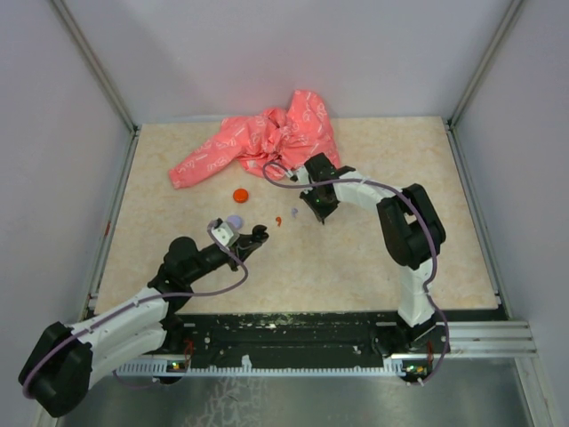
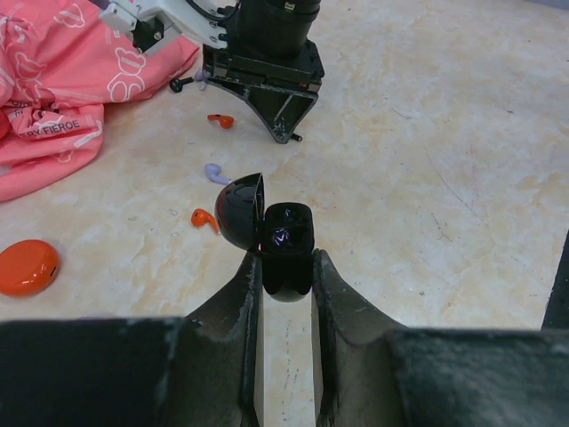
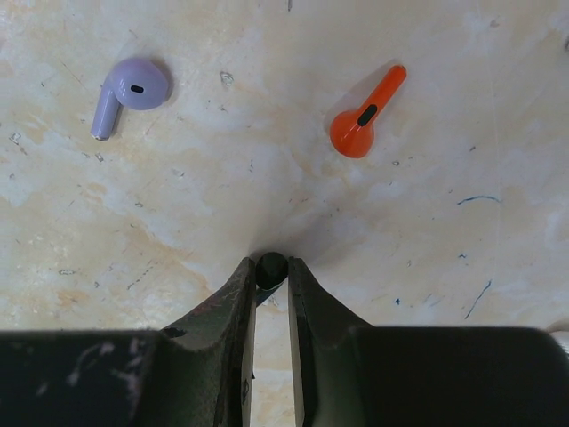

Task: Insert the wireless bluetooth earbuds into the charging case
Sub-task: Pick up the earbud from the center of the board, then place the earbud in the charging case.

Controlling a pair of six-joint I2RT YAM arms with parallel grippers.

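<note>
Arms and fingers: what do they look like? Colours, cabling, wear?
Both arms match: the left arm and right arm have white links with chunky black joint housings, and a purple cable loops loosely along each. Fingers are black, flat and tapered, with dusty whitish scuffing in both wrist views. No readable markings.

Small black piece (image 3: pixel 271 264) mostly hidden between the fingers (image 3: pixel 233 307) of the right gripper (image 3: pixel 270 277), lavender stemmed earbud (image 2: pixel 213 171) partly behind the lid (image 2: pixel 238 212) of the glossy black hinged case (image 2: pixel 286 240), pink printed cloth (image 2: pixel 53 80) cut by the left wrist view's left and top edges, tiny orange earbud (image 1: pixel 278 221) a mere speck from above.
</note>
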